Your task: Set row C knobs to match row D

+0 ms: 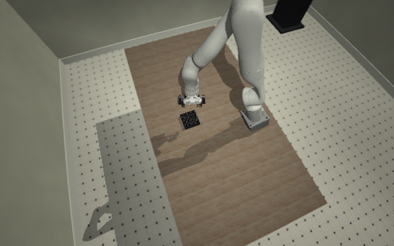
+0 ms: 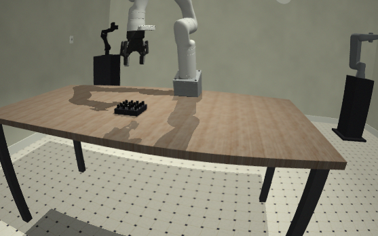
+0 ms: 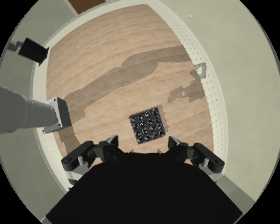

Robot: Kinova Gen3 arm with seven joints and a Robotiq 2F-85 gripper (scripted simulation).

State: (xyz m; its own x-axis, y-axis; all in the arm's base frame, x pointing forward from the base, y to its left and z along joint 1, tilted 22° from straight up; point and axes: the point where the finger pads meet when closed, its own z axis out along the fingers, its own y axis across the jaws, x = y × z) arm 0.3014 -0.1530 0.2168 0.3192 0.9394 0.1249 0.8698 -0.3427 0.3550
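Observation:
The black knob box (image 1: pixel 189 119) (image 2: pixel 131 108) (image 3: pixel 147 125) stands flat on the wooden table, with its rows of black knobs facing up. White marks show on its top, but the printed names, the knob lines and the socket are too small to tell. My gripper (image 1: pixel 192 106) (image 2: pixel 134 64) (image 3: pixel 143 141) is open and empty. It hangs well above the table and clear of the box. In the wrist view the box lies just beyond the fingertips, between them in the sideways direction.
The wooden table (image 1: pixel 247 184) (image 2: pixel 250 125) (image 3: pixel 106 60) carries the arm's grey base (image 1: pixel 256 121) (image 2: pixel 187 87) (image 3: pixel 57 115), which stands apart from the box. Shadows of the arm fall across the table near the box. Black pedestals (image 1: pixel 290 15) (image 2: pixel 355 108) stand on the floor beyond the table.

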